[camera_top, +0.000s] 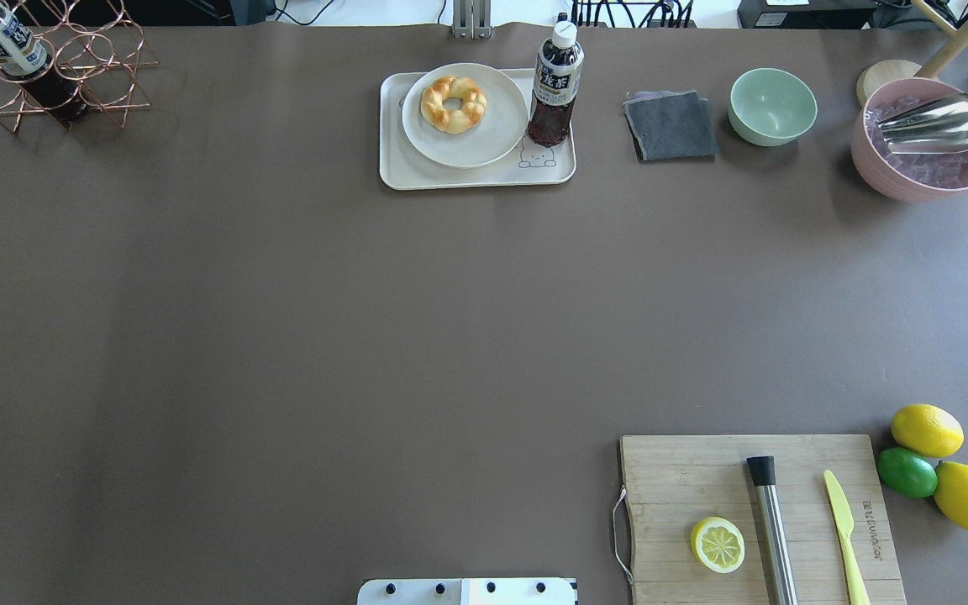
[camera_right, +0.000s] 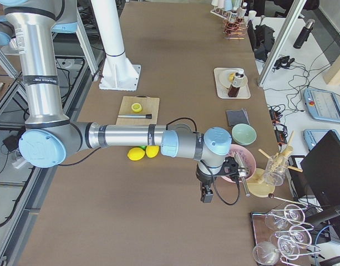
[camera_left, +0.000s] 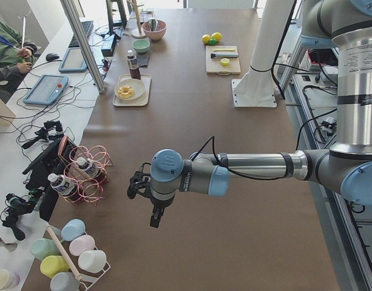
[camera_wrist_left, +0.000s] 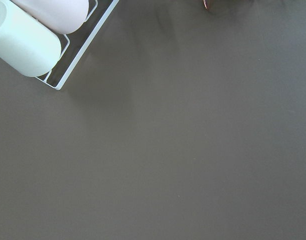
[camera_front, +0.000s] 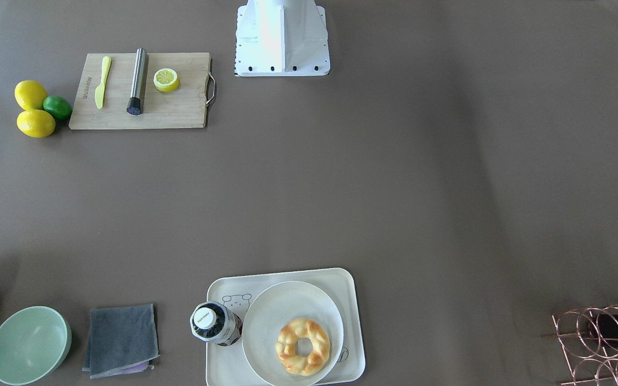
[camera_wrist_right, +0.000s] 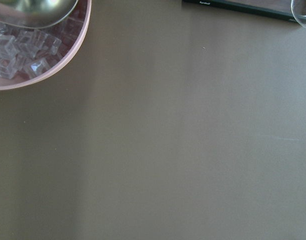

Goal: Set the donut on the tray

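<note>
Found the donut (camera_top: pixel 453 104) resting on a round plate (camera_top: pixel 488 134) inside the tray (camera_top: pixel 417 175), upper centre of the overhead frame. Saw left gripper (camera_left: pixel 154 217) and right gripper (camera_right: pixel 205 195) only in side views; could not tell whether open or closed.

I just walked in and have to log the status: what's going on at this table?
Nothing is being handled right now. The donut lies on a round white plate that sits on the tray, beside a dark bottle. Both arms reach toward the table's ends, far from it: the left gripper hangs near the wire rack, the right gripper near the pink bowl. Whether their jaws are open cannot be told.
</note>
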### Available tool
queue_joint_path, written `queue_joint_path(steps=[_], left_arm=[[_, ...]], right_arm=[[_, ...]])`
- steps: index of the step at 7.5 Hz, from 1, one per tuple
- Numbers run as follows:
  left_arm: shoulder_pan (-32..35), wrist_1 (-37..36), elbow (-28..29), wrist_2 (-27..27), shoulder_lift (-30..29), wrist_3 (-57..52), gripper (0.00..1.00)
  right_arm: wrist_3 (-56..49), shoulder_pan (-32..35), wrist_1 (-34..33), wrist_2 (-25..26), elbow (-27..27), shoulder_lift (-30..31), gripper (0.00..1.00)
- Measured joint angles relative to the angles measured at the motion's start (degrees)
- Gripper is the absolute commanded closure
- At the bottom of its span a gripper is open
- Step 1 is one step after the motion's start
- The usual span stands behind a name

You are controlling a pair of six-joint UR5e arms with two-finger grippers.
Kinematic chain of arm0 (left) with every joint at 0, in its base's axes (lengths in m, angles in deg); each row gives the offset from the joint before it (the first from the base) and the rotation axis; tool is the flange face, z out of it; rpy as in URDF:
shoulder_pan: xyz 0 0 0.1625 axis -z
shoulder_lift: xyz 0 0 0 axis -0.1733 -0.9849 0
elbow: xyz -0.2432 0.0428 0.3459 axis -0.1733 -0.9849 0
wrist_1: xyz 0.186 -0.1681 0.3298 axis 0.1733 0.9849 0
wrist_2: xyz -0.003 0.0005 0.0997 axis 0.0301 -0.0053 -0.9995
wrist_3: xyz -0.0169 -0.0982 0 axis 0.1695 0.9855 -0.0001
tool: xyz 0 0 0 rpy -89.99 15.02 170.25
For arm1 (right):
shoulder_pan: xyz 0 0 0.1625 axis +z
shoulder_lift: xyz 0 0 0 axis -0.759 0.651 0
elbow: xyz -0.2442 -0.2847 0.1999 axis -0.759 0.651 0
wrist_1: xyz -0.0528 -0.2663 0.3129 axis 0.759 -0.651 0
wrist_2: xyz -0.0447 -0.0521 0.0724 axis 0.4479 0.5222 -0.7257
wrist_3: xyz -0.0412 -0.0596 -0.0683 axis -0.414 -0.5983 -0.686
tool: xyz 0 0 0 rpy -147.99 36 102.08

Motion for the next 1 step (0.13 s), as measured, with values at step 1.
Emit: queue_joint_path(steps=[1], left_arm=[[0.09,-0.03,-0.02,0.0,0.02,-0.01,0.01]], right_arm=[[0.0,0.0,0.0,0.0,0.0,0.03,0.0]])
